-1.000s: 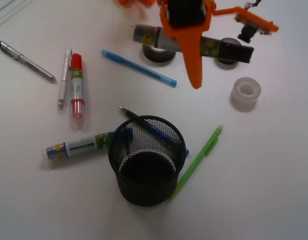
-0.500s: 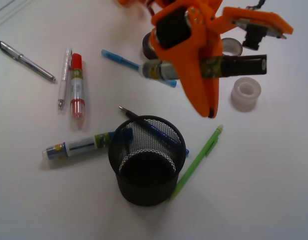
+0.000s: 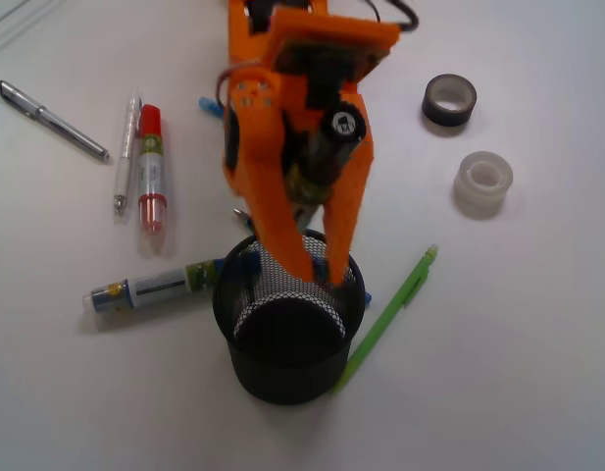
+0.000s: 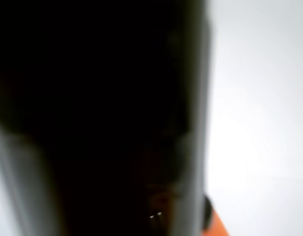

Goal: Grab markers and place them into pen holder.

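Everything lies on a plain white table (image 3: 537, 373), evenly lit, with nothing of the room beyond it visible. The black mesh pen holder (image 3: 287, 329) stands upright near the table's lower middle and serves as the landmark here.

Directly above the holder's rim, the orange gripper (image 3: 318, 270) points downward, its two fingers pinching the black-capped marker (image 3: 331, 137), which stands nearly on end with its black cap toward the camera. The marker's lower end is hidden behind the fingers, so whether it has entered the holder cannot be told.

To the holder's left, touching its wall, lies the blue-capped marker (image 3: 150, 287). Farther up and left lies the red-capped marker (image 3: 151, 169), beside a clear pen (image 3: 127, 154) and, further left still, a silver pen (image 3: 49, 120). A blue pen (image 3: 248, 257) is mostly hidden behind the arm and holder. A green mechanical pencil (image 3: 390, 316) lies on the table at the holder's right side. Up and right sit a black tape roll (image 3: 449, 99) and a white tape roll (image 3: 482, 183).

The wrist view is almost wholly dark and blurred (only a bright white strip and an orange corner show).
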`<act>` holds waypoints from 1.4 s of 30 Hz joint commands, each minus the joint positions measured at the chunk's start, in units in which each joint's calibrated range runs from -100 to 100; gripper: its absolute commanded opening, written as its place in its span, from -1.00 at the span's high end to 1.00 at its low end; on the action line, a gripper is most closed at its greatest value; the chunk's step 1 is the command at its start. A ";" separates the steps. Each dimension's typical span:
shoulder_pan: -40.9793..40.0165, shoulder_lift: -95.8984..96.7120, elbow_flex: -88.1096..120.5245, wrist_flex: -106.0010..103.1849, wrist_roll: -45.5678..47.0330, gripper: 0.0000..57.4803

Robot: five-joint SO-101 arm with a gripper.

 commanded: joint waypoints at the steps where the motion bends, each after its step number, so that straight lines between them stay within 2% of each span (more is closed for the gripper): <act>1: -0.14 3.95 -2.83 -13.97 -2.78 0.98; 11: -0.29 6.75 -2.92 -20.18 -2.64 0.95; 13: -0.44 6.84 -2.92 -20.27 -2.64 0.76; 17: -1.19 7.01 -2.92 -20.27 -2.64 0.13; 20: -1.34 6.92 -2.92 -20.27 -2.54 -0.08; 32: -1.56 4.80 -2.92 -18.43 2.54 -0.09; 36: -1.64 -2.26 -2.92 -4.35 7.62 -0.09; 42: -0.59 -20.19 -2.92 29.33 19.05 -0.09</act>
